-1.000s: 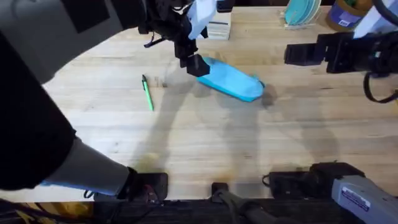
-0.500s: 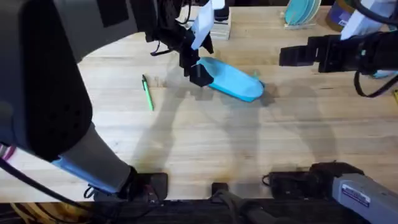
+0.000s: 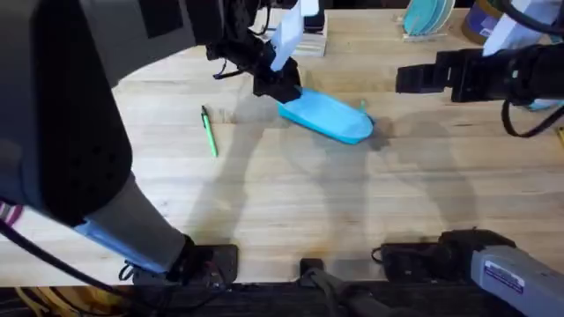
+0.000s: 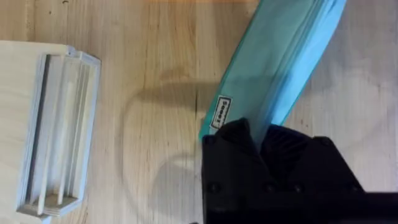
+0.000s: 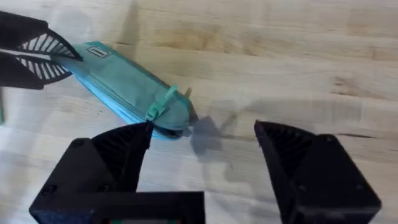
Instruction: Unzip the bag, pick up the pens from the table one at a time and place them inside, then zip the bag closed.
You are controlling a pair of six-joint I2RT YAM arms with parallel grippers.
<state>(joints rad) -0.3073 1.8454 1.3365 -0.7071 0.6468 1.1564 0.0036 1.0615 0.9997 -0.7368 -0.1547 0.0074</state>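
The turquoise bag (image 3: pixel 328 116) lies slanted on the wooden table (image 3: pixel 291 202), past its middle. My left gripper (image 3: pixel 284 88) is shut on the bag's left end, by a small label (image 4: pixel 221 112); its black fingers (image 4: pixel 261 162) cover that end of the bag (image 4: pixel 280 56). My right gripper (image 3: pixel 412 79) hovers open to the right of the bag, apart from it. In the right wrist view its wide-open fingers (image 5: pixel 124 155) frame the bag (image 5: pixel 124 78) and a teal zipper pull (image 5: pixel 160 101) at the near end. A green pen (image 3: pixel 209 132) lies on the table left of the bag.
A white stacked box (image 3: pixel 308 37) stands just behind the left gripper, also seen in the left wrist view (image 4: pixel 56 130). A teal round object (image 3: pixel 427 18) and a container (image 3: pixel 489 22) stand at the back right. The front half of the table is bare wood.
My left gripper moved down and closed on the bag's left end. The right arm edged left a second ago, and is moving now.
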